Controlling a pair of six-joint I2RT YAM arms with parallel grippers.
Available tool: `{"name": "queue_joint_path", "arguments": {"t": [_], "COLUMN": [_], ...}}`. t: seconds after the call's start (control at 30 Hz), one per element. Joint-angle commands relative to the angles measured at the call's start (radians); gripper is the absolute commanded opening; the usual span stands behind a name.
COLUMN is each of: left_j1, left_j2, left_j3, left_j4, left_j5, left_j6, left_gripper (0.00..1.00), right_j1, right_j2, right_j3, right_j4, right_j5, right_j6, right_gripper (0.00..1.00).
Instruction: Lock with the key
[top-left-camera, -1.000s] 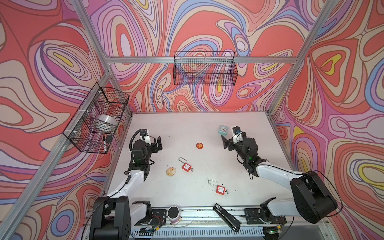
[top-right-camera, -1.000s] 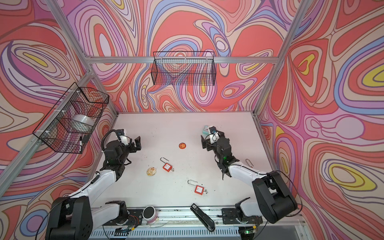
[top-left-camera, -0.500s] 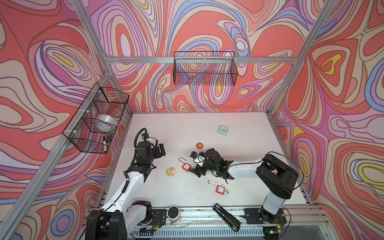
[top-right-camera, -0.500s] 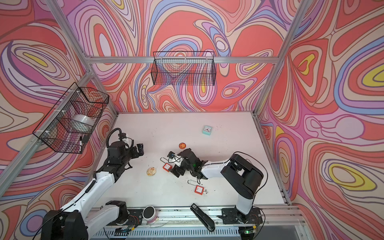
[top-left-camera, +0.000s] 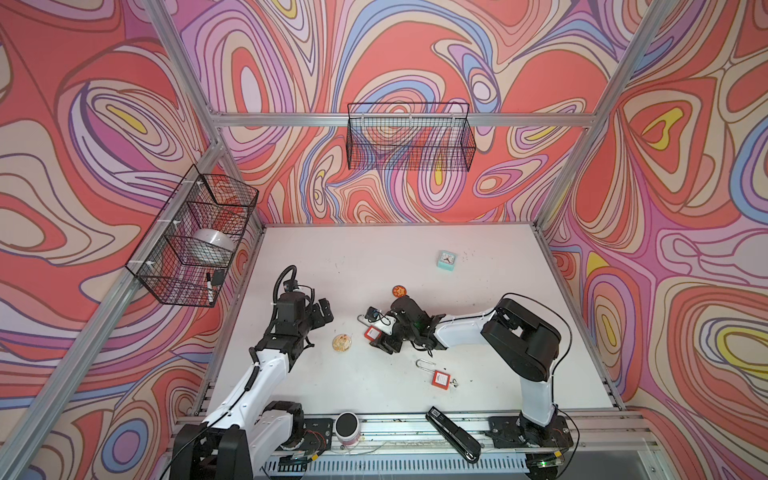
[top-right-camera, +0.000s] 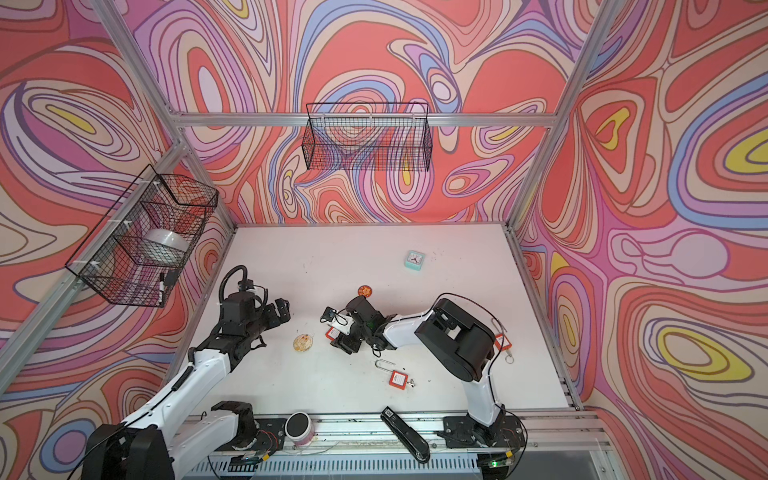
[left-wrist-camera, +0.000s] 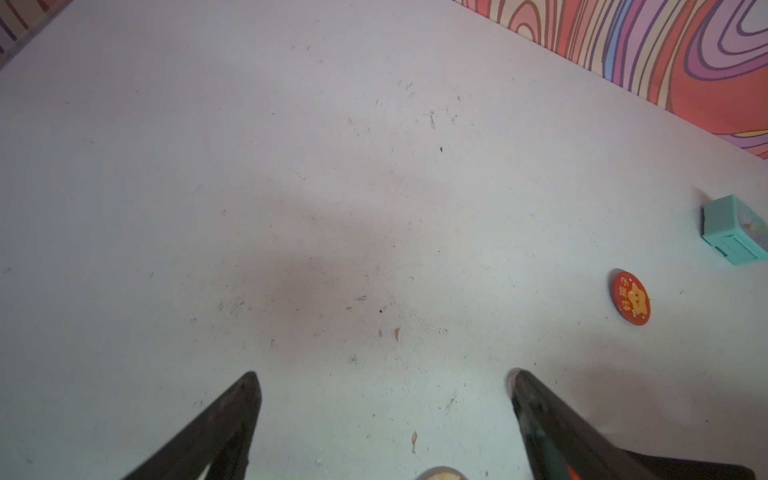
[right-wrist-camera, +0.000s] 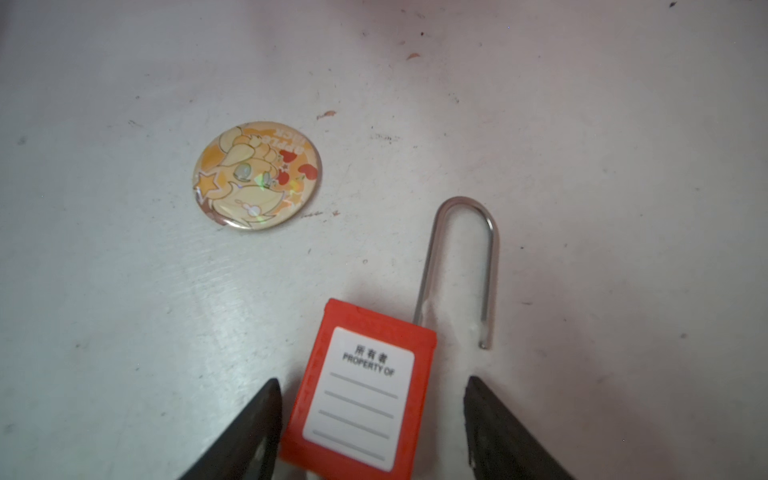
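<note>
A red padlock (right-wrist-camera: 361, 395) with a white label lies flat mid-table, also seen in both top views (top-left-camera: 372, 332) (top-right-camera: 332, 333). Its steel shackle (right-wrist-camera: 461, 249) stands open, the free end resting outside the body. My right gripper (right-wrist-camera: 372, 382) (top-left-camera: 376, 337) straddles the lock body; one finger (right-wrist-camera: 266, 407) touches its side and a gap remains at the other, so the jaws are open. My left gripper (left-wrist-camera: 383, 377) (top-left-camera: 322, 311) hovers open over bare table at the left. A small silver key (top-left-camera: 455, 382) sticks out of a second red padlock (top-left-camera: 441, 379) nearer the front.
A cartoon badge (top-left-camera: 342, 343) (right-wrist-camera: 257, 174) lies just left of the lock. A red badge (top-left-camera: 400, 291) and a teal clock (top-left-camera: 446, 261) sit farther back. A third padlock (top-right-camera: 501, 341) lies at the right. A black stapler (top-left-camera: 453, 432) rests on the front rail.
My right arm swung from beside the teal clock at the back right to the table's middle, over the red padlock, and its jaws have narrowed. The left gripper shifted slightly.
</note>
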Motion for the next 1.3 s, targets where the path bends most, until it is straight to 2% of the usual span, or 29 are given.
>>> {"name": "queue_joint_path", "arguments": {"t": [0.0, 0.1, 0.2, 0.27, 0.4, 0.6, 0.83, 0.97, 1.1, 1.27], "left_j1": [-0.007, -0.012, -0.015, -0.017, -0.018, -0.035, -0.066, -0.101, -0.142, -0.151], "left_j2": [0.001, 0.004, 0.001, -0.004, -0.004, 0.03, 0.124, 0.189, 0.244, 0.304], "left_j3": [0.015, 0.028, 0.029, 0.028, 0.028, -0.006, 0.01, 0.028, 0.076, 0.069], "left_j4": [-0.062, -0.106, -0.131, -0.131, -0.076, 0.13, 0.299, 0.368, 0.413, 0.535], "left_j5": [0.034, 0.08, 0.14, 0.194, 0.37, 0.605, 0.727, 0.769, 0.768, 0.767], "left_j6": [-0.044, -0.056, -0.074, -0.094, -0.159, -0.276, -0.348, -0.381, -0.395, -0.462], "left_gripper": [0.95, 0.93, 0.9, 0.89, 0.84, 0.78, 0.69, 0.65, 0.61, 0.5], "right_j1": [0.003, 0.003, 0.003, 0.003, -0.001, -0.04, -0.084, -0.109, -0.112, -0.112], "right_j2": [0.025, 0.026, 0.022, 0.015, -0.035, -0.124, -0.186, -0.201, -0.202, -0.202], "right_j3": [0.021, 0.021, 0.017, 0.009, -0.043, -0.078, -0.083, -0.079, -0.052, -0.037], "right_j4": [-0.015, -0.013, -0.02, -0.014, 0.056, 0.118, 0.198, 0.24, 0.216, 0.189], "right_j5": [-0.015, -0.019, -0.026, -0.024, -0.005, -0.022, -0.064, -0.098, -0.137, -0.154], "right_j6": [-0.008, -0.011, -0.022, -0.019, 0.012, 0.101, 0.203, 0.255, 0.246, 0.233], "right_gripper": [0.63, 0.53, 0.38, 0.35, 0.3, 0.29, 0.29, 0.29, 0.29, 0.29]}}
